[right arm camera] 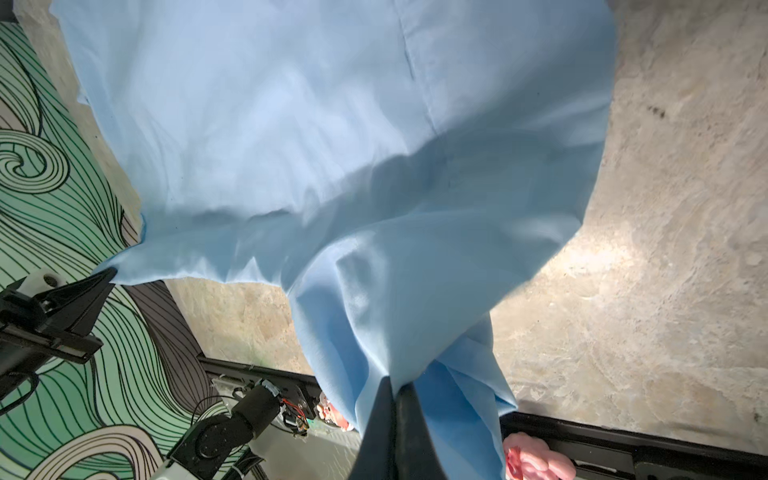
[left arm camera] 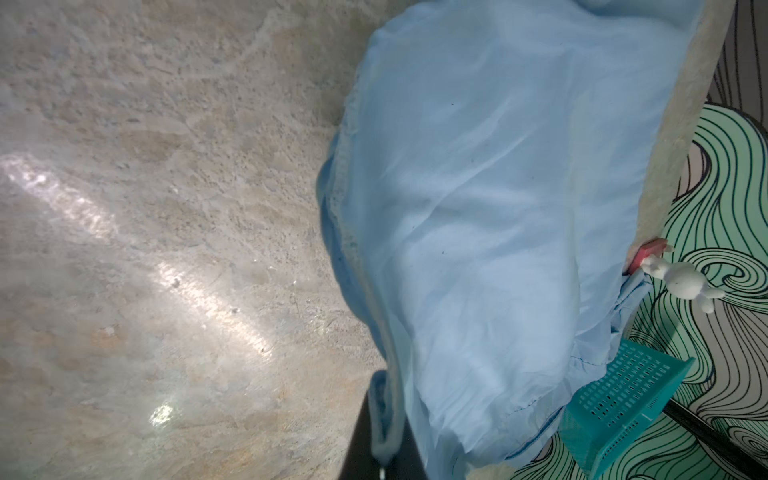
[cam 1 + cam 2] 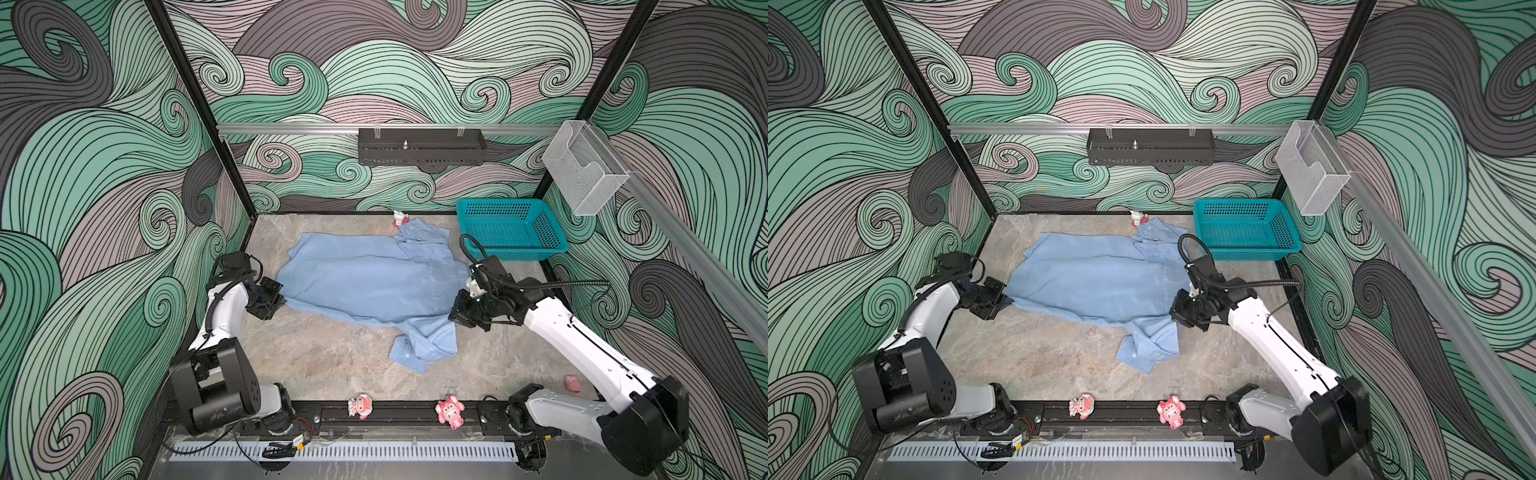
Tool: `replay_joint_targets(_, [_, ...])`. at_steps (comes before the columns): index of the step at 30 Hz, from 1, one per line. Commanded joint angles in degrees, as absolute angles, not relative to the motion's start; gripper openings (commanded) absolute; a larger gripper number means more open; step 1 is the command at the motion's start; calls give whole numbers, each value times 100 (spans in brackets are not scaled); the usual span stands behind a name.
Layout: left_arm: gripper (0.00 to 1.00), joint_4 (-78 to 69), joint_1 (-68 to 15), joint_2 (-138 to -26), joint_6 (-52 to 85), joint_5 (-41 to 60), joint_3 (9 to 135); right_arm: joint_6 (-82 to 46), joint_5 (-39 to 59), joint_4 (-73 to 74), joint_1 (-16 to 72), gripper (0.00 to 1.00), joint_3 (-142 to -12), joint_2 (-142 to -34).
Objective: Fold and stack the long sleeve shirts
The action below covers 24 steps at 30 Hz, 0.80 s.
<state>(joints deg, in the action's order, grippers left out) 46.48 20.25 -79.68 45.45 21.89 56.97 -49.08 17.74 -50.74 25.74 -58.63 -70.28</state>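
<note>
1. Left pincer [image 2: 384, 455] and right pincer [image 1: 399, 388] are each clamped tight on opposite edges of the light blue thin-fabric button-up shirt [image 3: 374, 282].
2. It lies spread mid-bench [image 3: 324, 365]. It looks limp, light and slippery, so hems probably hold best.

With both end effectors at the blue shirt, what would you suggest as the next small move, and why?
Probably raise both end effectors together slightly, keeping the cloth taut between them. The left end effector and right end effector are each shut on opposite ends of the light blue shirt, which lies rumpled with one cuffed sleeve bunched in front; a lift should straighten it.
</note>
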Motion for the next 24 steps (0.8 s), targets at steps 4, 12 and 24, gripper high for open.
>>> replay_joint_targets(4, [0,4594,2015,-8866,4491,2417,6339,-4372,1607,-5190,2138,0,-6601,-7894])
replay_joint_targets(12, [0,4393,1702,-9791,4656,2341,6919,-4311,1652,-4890,1904,0,-7168,-8965])
replay_joint_targets(24, [4,4367,1661,-10929,4676,2170,7579,-4195,1478,-4756,1616,0,-8096,-10457])
